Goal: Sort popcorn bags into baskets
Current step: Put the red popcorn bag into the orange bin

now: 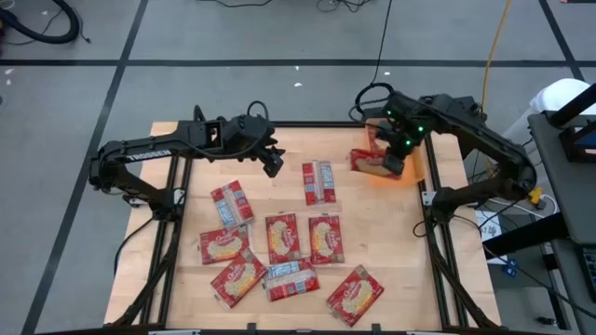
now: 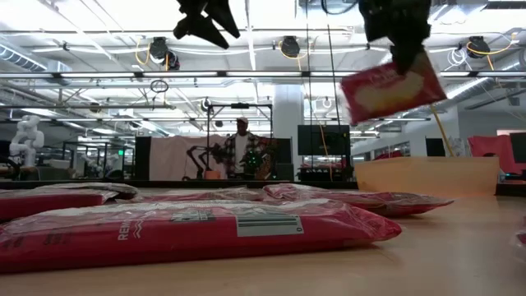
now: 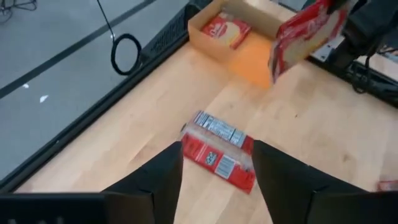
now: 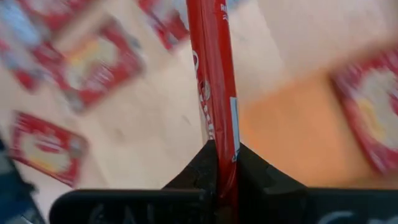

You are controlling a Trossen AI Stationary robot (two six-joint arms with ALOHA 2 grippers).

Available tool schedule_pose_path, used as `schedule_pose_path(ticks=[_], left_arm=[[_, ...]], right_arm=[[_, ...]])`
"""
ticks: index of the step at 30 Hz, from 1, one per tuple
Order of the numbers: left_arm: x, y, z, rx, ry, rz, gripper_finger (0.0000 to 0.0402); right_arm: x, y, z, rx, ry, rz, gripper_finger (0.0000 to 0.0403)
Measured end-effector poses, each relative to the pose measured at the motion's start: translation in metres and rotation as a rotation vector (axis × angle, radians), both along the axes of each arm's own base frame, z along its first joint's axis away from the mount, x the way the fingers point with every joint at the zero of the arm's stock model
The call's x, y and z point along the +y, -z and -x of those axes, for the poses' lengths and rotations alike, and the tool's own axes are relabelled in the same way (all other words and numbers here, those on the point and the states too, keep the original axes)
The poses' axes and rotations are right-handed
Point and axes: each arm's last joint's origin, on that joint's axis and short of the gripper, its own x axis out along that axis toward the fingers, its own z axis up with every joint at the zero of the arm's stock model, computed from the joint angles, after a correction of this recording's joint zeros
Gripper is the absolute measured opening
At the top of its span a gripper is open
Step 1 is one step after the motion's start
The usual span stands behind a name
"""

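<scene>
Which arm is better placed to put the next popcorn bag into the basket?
The right arm. Its tool is shut on a popcorn bag, lifted above the table beside the orange basket. The left tool is open and empty, above a packet on the table.

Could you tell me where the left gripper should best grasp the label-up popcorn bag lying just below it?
The popcorn bag lies flat, barcode side up. The open left gripper should probably descend from above and pinch across its narrow width near the middle; its fingers do not yet straddle it.
</scene>
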Motion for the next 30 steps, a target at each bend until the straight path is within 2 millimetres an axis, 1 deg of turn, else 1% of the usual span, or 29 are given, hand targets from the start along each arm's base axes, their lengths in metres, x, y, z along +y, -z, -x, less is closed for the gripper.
schedule_pose_path(ticks=[5,8,12,14,20,22,26,30], left_arm=[[0.001,0.004,-0.004,0.012,0.005,0.006,0.0165],[0.001,0.008,-0.006,0.035,0.031,0.016,0.0155],[0.000,0.010,-0.009,0.046,0.066,0.013,0.0149],[0.000,0.013,-0.009,0.072,0.083,0.013,0.0150],[0.000,0.013,-0.009,0.076,0.095,0.001,0.0149],[0.001,0.013,-0.008,0.074,0.093,0.000,0.0149],[0.000,0.013,-0.009,0.067,0.126,0.028,0.0150],[-0.001,0.012,-0.009,0.062,0.154,0.044,0.0150]], right_arm=[[-0.016,0.009,0.011,0.202,-0.027,0.056,0.0017],[-0.027,0.013,0.014,0.250,-0.041,0.100,0.0017],[-0.045,0.023,0.016,0.337,-0.039,0.101,0.0017],[-0.052,0.028,0.016,0.347,-0.026,0.080,0.0017],[-0.071,0.043,0.015,0.387,-0.038,0.015,0.0017],[-0.076,0.047,0.015,0.374,-0.034,-0.024,0.0017],[-0.083,0.053,0.017,0.339,-0.011,-0.088,0.0017],[-0.086,0.064,0.021,0.359,0.015,-0.135,0.0017]])
